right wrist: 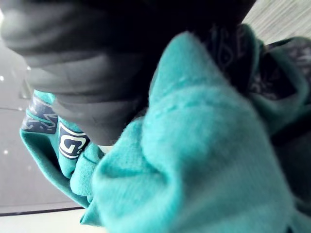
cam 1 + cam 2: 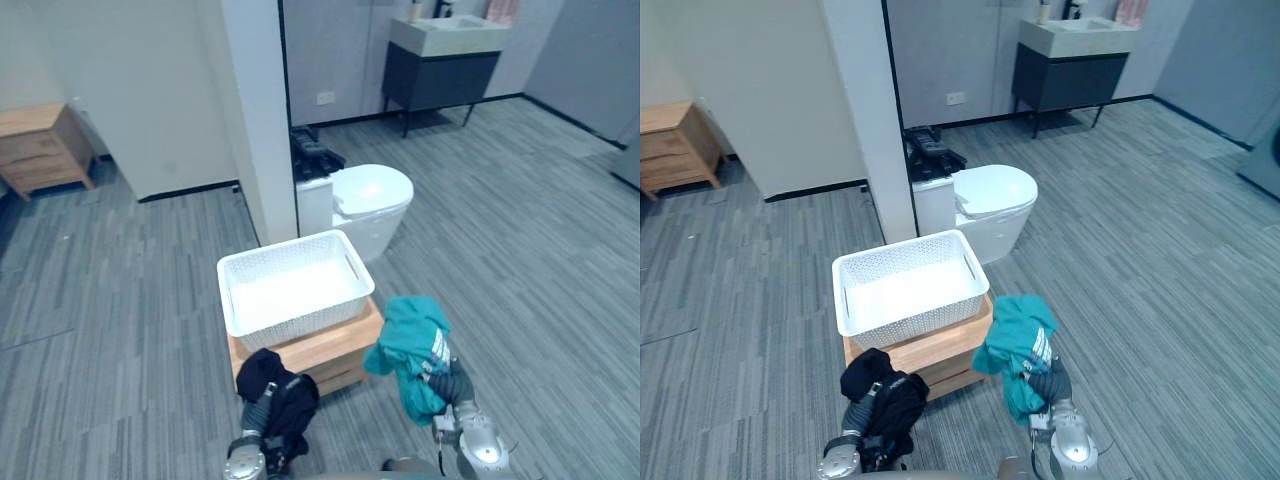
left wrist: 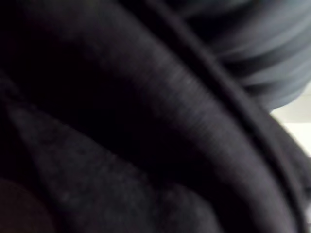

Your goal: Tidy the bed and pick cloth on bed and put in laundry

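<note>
Left hand (image 2: 263, 402): buried in a black cloth (image 2: 287, 398) that hangs at the front left corner of the wooden stand (image 2: 335, 348); it is gripping the cloth. White basket (image 2: 300, 322) sits on the stand and looks empty. Teal cloth (image 2: 410, 340) is bunched over my right hand (image 2: 452, 383), just off the stand's right edge; it is gripped too. Judgement: both cloths are at the basket, neither is in it. Dropping them in remains.

basket (image 2: 300, 322) on surface (image 2: 335, 346) | toilet (image 2: 372, 192) behind basket | left cloth (image 2: 280, 395) before surface's left corner | right cloth (image 2: 410, 340) beside surface's right | sink cabinet (image 2: 440, 75) far behind
</note>
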